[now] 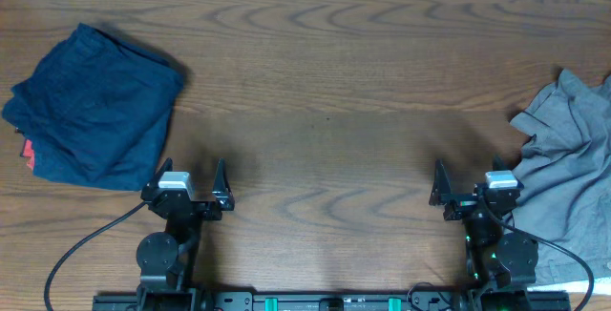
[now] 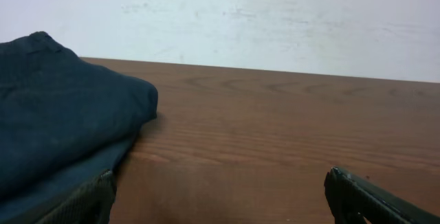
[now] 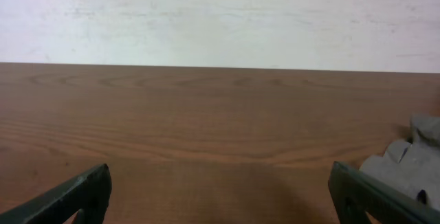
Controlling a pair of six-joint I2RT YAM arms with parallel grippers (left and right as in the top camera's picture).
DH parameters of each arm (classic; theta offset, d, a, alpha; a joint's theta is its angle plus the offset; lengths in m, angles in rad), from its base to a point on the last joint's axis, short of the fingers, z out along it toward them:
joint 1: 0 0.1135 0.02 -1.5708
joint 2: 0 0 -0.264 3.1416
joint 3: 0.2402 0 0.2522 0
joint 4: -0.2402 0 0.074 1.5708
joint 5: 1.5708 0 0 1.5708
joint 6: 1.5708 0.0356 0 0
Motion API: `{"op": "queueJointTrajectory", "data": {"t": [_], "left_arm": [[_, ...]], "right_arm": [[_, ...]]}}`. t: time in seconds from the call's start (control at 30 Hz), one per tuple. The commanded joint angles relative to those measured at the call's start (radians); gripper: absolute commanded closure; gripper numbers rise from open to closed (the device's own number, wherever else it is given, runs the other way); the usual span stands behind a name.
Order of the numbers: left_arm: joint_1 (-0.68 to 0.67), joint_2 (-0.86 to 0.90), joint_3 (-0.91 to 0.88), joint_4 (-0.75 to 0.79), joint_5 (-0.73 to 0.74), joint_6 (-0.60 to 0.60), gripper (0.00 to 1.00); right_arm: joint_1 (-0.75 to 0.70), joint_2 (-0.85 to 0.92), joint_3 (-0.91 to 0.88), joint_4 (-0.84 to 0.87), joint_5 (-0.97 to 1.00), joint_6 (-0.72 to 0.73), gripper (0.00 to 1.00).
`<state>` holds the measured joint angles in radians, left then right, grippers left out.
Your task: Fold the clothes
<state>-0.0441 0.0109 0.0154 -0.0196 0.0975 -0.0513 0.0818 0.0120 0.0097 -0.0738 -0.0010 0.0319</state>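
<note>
Shorts (image 1: 95, 106), navy, show an unreadable red label (image 1: 29, 150); left end effector (image 1: 194, 174) and right end effector (image 1: 470, 179) gape empty.

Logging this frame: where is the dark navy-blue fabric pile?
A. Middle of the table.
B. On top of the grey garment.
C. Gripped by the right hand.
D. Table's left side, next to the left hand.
D: the dark navy-blue fabric pile lies at the left of the brown wooden table, beside the open left hand, apart from the crumpled grey garment.
</note>
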Motion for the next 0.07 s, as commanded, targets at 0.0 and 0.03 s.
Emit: {"op": "queueJointTrajectory", "data": {"t": [0.0, 0.03], "left_arm": [[-0.004, -0.007, -0.011, -0.042, 0.014, 0.01, 0.02], [-0.004, -0.007, -0.011, -0.042, 0.014, 0.01, 0.02]], "right_arm": [[0.015, -0.006, -0.004, 0.0, -0.003, -0.022, 0.01], [0.015, -0.006, -0.004, 0.0, -0.003, -0.022, 0.01]]}}
